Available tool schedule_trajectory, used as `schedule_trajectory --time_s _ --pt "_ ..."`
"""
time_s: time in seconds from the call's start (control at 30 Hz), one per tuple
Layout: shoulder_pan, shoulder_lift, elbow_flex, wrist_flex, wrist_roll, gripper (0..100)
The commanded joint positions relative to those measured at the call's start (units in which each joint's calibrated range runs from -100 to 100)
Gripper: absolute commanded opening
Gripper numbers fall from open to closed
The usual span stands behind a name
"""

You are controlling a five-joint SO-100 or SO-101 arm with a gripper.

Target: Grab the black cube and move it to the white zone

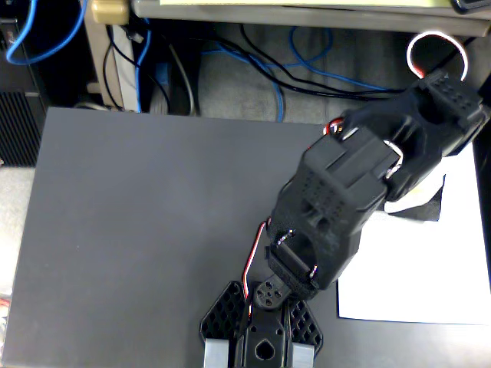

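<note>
With the glossy black arm (345, 192) hiding its jaws over the white paper sheet (418, 268) at the worktop's right edge, their state is unreadable, so the partly hidden black cube could drop off-zone.

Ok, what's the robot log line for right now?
arm: stretched over white zone | pincer: fingers hidden, state unclear | black cube: not clearly visible

Lighting: even, moderately bright, overhead. White zone (430, 261) glares, slightly overexposed. Picture soft, grainy; shadows faint.
</note>
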Motion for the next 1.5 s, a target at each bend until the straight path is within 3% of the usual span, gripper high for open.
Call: schedule_trajectory --time_s 0.0,0.3,0.43,0.57,0.73,0.83,0.93,1.47 --pt "0.26 1.55 0.25 3.7 2.2 1" --pt "0.33 1.3 -1.11 3.61 3.3 3" --pt "4.89 1.3 -9.45 4.47 3.35 21" --pt "4.82 1.3 -10.08 4.47 3.4 28" --pt "4.52 1.3 -10.08 4.56 5.29 28" --pt "-3.72 1.22 -10.17 9.36 4.87 30" --pt "-4.97 1.22 -10.9 12.71 5.18 38" --pt "-5.71 1.3 -19.15 16.74 4.92 37"
